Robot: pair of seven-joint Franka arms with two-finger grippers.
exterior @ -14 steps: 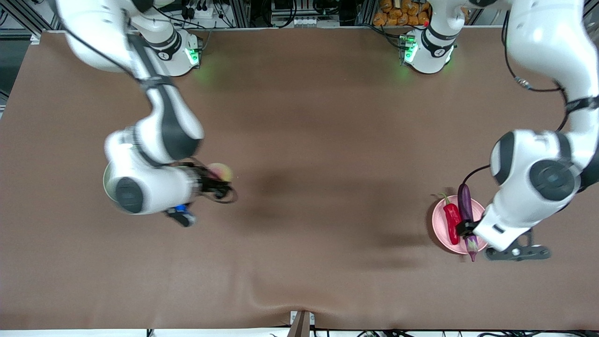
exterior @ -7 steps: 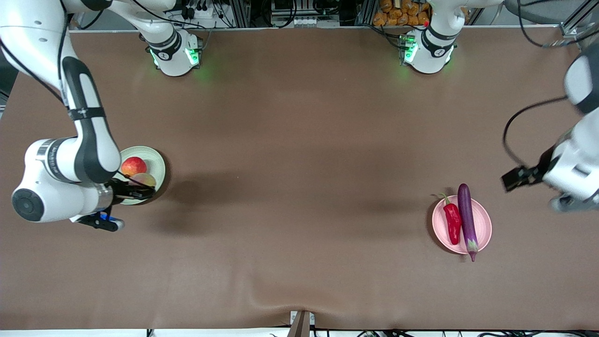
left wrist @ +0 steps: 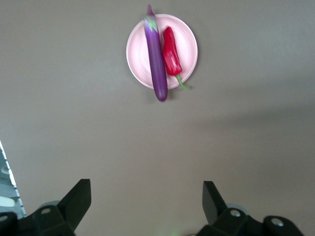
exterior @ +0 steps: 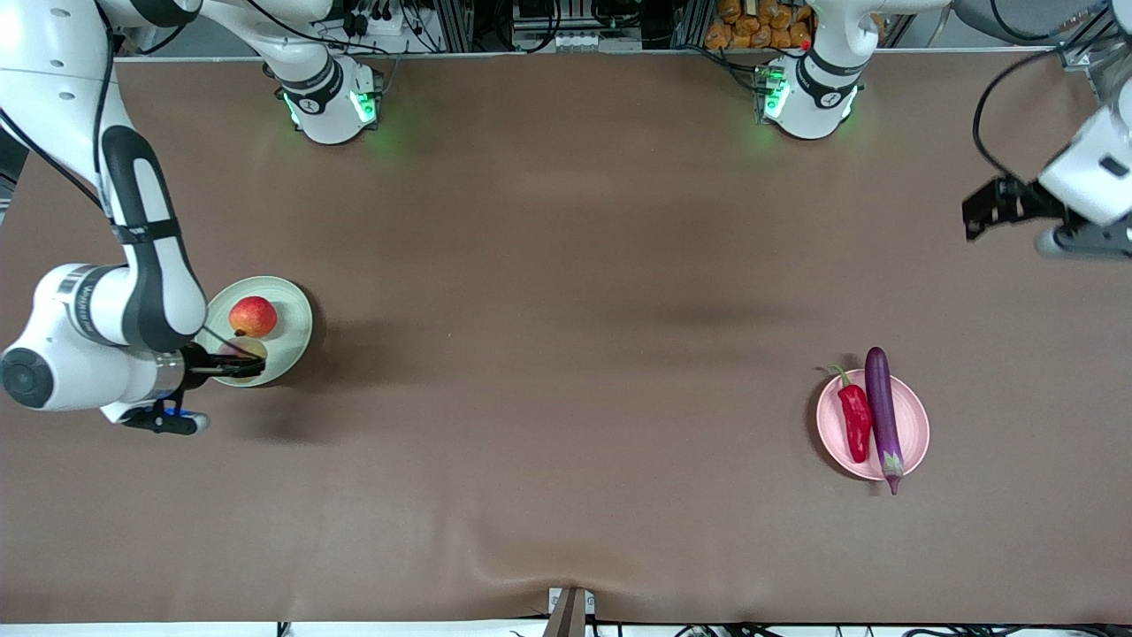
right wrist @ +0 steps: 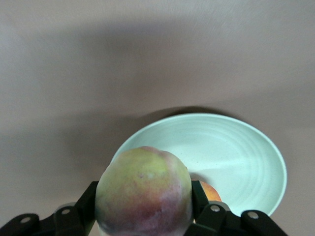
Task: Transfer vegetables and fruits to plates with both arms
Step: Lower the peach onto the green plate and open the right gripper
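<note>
My right gripper [exterior: 237, 363] is shut on the yellow-pink peach [exterior: 246, 347] and holds it over the pale green plate [exterior: 296, 326]. In the right wrist view the peach [right wrist: 142, 191] fills the gap between the fingers [right wrist: 88, 196], above the green plate [right wrist: 241, 152]. The round red fruit [exterior: 252, 316] lies on that plate, and a sliver of it [right wrist: 211, 192] shows beside the peach. The purple eggplant [exterior: 883, 409] and the red chili [exterior: 855, 420] lie side by side on the pink plate [exterior: 916, 416]. My left gripper [exterior: 980, 209] is open and empty, up in the air at the left arm's end of the table. Its wrist view shows the eggplant [left wrist: 156, 59], the chili [left wrist: 171, 51] and the pink plate [left wrist: 188, 42] well below the gripper [left wrist: 147, 196].
The brown table cover [exterior: 566, 292] stretches between the two plates. The arms' green-lit bases [exterior: 332, 102] stand along the table's edge farthest from the front camera. A fold in the cover [exterior: 531, 566] lies near the front edge.
My right arm carried the peach from over bare table to over the green plate. My left gripper let go of the eggplant on the pink plate, rose and drew away toward its base.
</note>
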